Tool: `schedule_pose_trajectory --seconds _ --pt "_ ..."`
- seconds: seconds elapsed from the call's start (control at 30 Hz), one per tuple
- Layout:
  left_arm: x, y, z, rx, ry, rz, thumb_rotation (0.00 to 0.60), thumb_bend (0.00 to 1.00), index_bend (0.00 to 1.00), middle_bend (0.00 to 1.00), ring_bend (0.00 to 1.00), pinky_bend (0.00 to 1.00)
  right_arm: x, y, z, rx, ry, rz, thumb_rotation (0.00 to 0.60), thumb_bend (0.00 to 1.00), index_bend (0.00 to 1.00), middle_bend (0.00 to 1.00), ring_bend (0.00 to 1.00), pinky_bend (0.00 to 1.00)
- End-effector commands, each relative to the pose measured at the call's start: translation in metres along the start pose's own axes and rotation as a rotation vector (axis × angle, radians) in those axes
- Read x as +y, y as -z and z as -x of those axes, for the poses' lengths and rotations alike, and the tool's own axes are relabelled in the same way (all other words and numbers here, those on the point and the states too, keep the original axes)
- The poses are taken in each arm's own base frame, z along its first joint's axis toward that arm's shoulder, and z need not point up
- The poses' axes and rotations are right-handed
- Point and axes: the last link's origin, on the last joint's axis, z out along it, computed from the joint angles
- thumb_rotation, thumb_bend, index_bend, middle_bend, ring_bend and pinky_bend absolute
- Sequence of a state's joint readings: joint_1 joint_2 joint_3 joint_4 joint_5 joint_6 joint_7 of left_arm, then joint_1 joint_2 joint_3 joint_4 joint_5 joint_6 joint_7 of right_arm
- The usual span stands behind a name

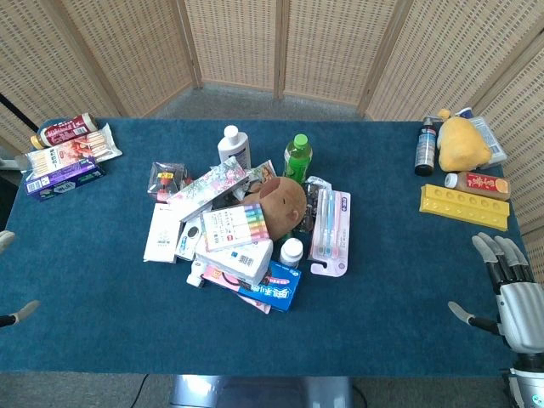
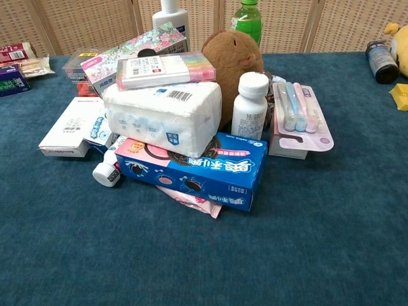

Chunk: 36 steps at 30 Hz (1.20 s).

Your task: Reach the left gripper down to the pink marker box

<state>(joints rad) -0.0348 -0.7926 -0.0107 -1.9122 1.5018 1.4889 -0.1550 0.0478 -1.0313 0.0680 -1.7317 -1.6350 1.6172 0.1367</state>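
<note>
The pink marker box [image 1: 236,226] lies on top of the pile in the middle of the table, showing a row of coloured markers. In the chest view the marker box [image 2: 164,69] rests on a white tissue pack [image 2: 162,118]. Only the fingertips of my left hand [image 1: 12,316] show at the left edge of the head view, spread apart, low over the cloth and far left of the box. My right hand [image 1: 510,293] hovers at the front right with fingers apart and nothing in it. Neither hand appears in the chest view.
The pile also holds a blue cookie box [image 2: 191,172], a white pill bottle [image 2: 250,105], a brown plush [image 1: 285,200], a toothbrush pack [image 1: 330,225] and a green bottle [image 1: 297,157]. Snack packs [image 1: 68,153] lie at the back left. A yellow tray [image 1: 464,206] and a yellow plush [image 1: 461,142] sit at the back right.
</note>
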Motion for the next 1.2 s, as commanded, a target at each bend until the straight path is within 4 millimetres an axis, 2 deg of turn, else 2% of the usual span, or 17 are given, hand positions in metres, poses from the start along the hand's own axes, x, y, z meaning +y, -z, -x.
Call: schedule_pose_trajectory --seconds 0.03,0.13,0.27,0.37,0.5,0.6,1.0,1.2 --pt "0.0 -0.002 0.002 -0.007 -0.004 -0.004 0.6 0.0 0.0 0.0 0.0 0.0 0.0 0.0 0.0 -0.001 0.002 0.0 0.6 0.0 0.0 0.0 0.0 0.0" --pt "0.003 -0.011 0.006 -0.024 0.011 -0.007 0.6 0.0 0.0 0.0 0.0 0.0 0.0 0.0 0.0 -0.001 0.001 0.002 0.6 0.0 0.0 0.0 0.0 0.0" --pt "0.022 -0.031 0.01 -0.069 0.038 0.033 0.6 0.0 0.0 0.0 0.0 0.0 -0.003 0.001 0.0 -0.003 -0.003 -0.009 0.6 0.0 0.0 0.0 0.0 0.0" --pt "0.051 -0.049 0.007 -0.092 0.028 0.1 0.6 0.0 0.0 0.0 0.0 0.0 -0.005 0.001 0.0 -0.001 -0.003 -0.017 0.6 0.0 0.0 0.0 0.0 0.0" --pt "0.1 -0.07 0.002 -0.135 0.013 0.187 0.6 0.0 0.0 0.0 0.0 0.0 -0.005 0.002 -0.001 -0.005 -0.01 -0.016 0.6 0.0 0.0 0.0 0.0 0.0" --pt "0.13 -0.084 0.0 -0.152 -0.051 0.235 0.6 0.0 0.0 0.0 0.0 0.0 -0.005 0.002 0.0 -0.008 -0.014 -0.017 0.6 0.0 0.0 0.0 0.0 0.0" --pt "0.227 -0.143 0.024 -0.291 -0.087 0.284 0.6 0.0 0.0 0.0 0.0 0.0 -0.01 0.005 0.005 -0.045 -0.035 -0.036 0.6 0.0 0.0 0.0 0.0 0.0" --pt "0.267 -0.156 0.042 -0.351 -0.1 0.285 0.6 0.0 0.0 0.0 0.0 0.0 -0.013 0.006 0.009 -0.064 -0.049 -0.048 0.6 0.0 0.0 0.0 0.0 0.0"
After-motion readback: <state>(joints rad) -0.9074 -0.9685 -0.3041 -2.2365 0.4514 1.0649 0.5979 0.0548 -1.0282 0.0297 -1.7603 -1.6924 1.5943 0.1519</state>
